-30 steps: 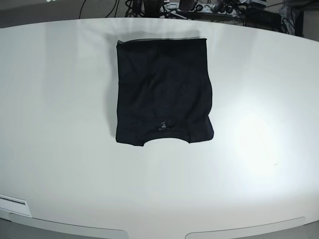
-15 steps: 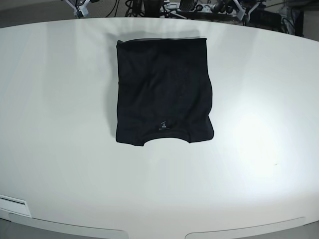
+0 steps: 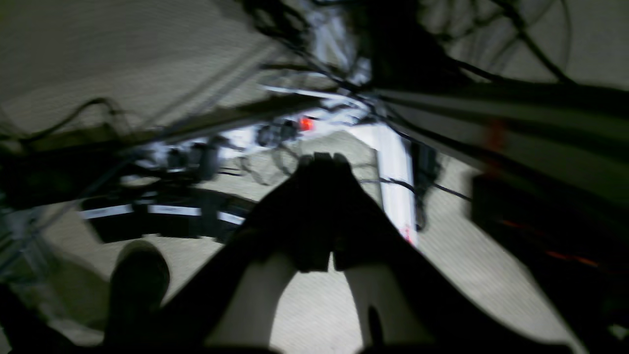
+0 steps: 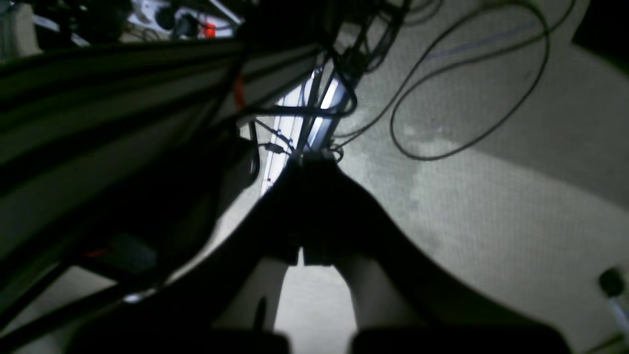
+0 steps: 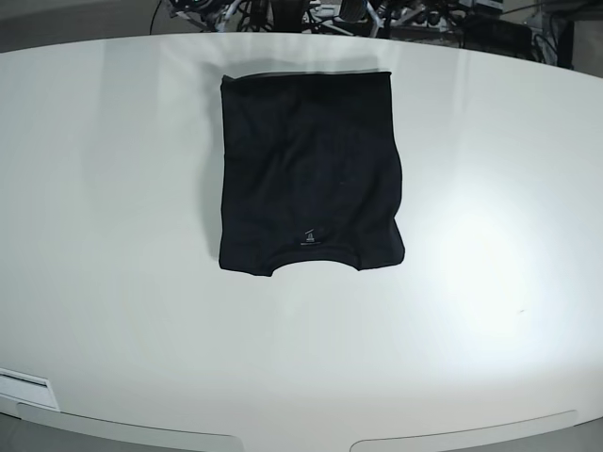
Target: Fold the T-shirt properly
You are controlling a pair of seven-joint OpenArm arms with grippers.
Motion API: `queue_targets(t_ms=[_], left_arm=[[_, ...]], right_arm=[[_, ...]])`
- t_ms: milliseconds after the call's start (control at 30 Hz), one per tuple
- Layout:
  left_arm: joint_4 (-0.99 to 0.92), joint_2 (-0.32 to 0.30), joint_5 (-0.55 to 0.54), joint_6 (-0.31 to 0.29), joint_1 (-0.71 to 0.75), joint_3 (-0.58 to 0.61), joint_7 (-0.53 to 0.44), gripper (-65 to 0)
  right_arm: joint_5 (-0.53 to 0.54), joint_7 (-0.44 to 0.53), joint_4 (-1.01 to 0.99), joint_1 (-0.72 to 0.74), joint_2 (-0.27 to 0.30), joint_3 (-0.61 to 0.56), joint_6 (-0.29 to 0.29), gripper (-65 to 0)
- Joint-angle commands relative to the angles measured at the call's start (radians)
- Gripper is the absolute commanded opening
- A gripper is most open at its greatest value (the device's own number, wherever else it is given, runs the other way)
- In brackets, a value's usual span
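The black T-shirt (image 5: 306, 169) lies folded into a neat rectangle on the white table (image 5: 490, 311), neckline toward the near edge, with a tiny pale mark (image 5: 308, 235) near it. Neither wrist view shows the shirt. My left gripper (image 3: 322, 160) is shut and empty, a dark shape hanging over the floor behind the table. My right gripper (image 4: 314, 157) is also shut and empty, over the floor and cables. In the base view only small pale parts of the arms show past the table's far edge, the right arm (image 5: 205, 8) and the left arm (image 5: 380, 14).
Cables, power strips and dark frame bars (image 4: 123, 73) fill the floor area behind the table's far edge (image 5: 311, 36). A white label strip (image 5: 24, 381) sits at the near left corner.
The shirt has not moved. The arm parts behind the far edge have come into view and drifted inward toward the middle.
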Motion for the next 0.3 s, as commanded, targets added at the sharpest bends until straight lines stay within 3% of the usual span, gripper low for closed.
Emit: queue_targets(t_ms=[0, 133, 267], left_arm=[[0.003, 0.005, -0.002, 0.017, 0.000, 0.014, -0.009, -65.0], [0.003, 0.016, -0.006, 0.036, -0.003, 0.037, -0.006, -65.0], [0.003, 0.019, -0.037, 0.012, 0.000, 0.036, -0.008, -65.0]], right_arm=[[-0.014, 0.016, 0.003, -0.005, -0.021, -0.014, -0.005, -65.0], [-0.059, 0.013, 0.003, -0.006, -0.077, -0.045, -0.042, -65.0], [-0.059, 0.015, 0.003, -0.008, -0.076, -0.045, -0.042, -65.0]])
